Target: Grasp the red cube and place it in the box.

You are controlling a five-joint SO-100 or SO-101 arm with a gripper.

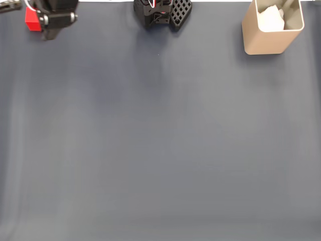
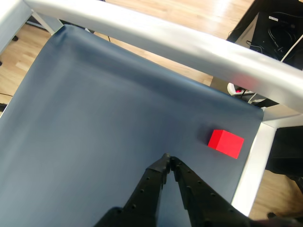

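Observation:
The red cube (image 2: 226,143) lies on the dark grey mat near its corner and the white frame bar, to the right of and a little beyond my gripper (image 2: 167,159). The gripper's black fingers are shut tip to tip with nothing between them, and they stand apart from the cube. In the fixed view the cube (image 1: 32,20) shows at the top left edge, right beside the black end of my arm (image 1: 56,19). The beige box (image 1: 271,40) stands at the top right, far from the cube, with something white inside it.
The black latticed robot base (image 1: 163,12) sits at the top middle of the fixed view. A white table frame bar (image 2: 165,35) runs around the mat's edge close behind the cube, with wooden floor beyond. The grey mat (image 1: 160,140) stretches wide below.

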